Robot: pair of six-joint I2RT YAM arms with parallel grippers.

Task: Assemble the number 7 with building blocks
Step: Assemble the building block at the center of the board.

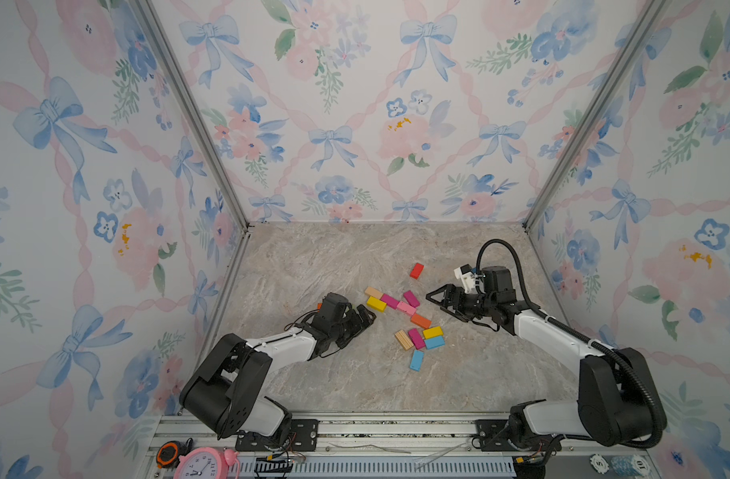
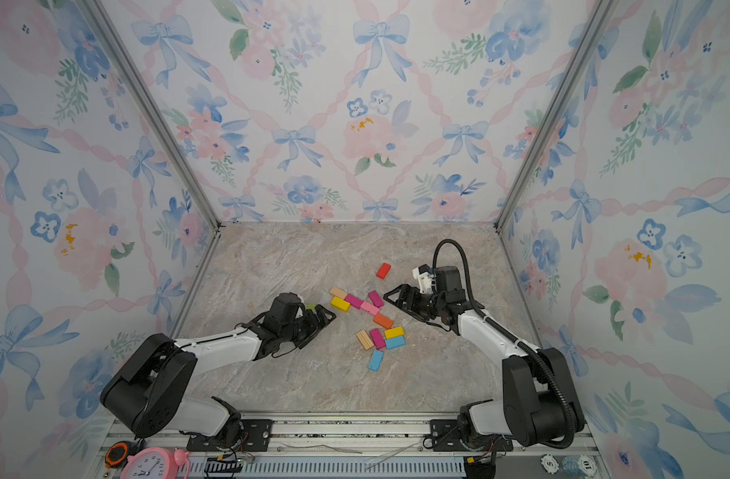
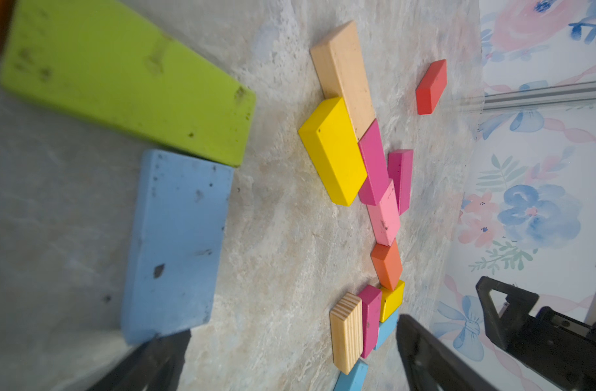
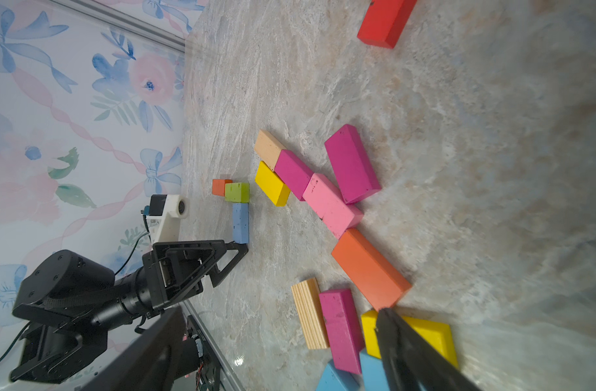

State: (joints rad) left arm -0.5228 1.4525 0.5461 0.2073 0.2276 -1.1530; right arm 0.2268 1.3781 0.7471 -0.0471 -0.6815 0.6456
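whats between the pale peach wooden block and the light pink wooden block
A magenta rectangular wooden block lies between the pale peach block and light pink block, in the right wrist view.

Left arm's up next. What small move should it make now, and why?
Probably slide the left gripper sideways until the blue block sits between its open jaws. That block lies flat beside the green block, apart from the other blocks. One jaw is lined up with its end rather than beside it. The jaws hold nothing.
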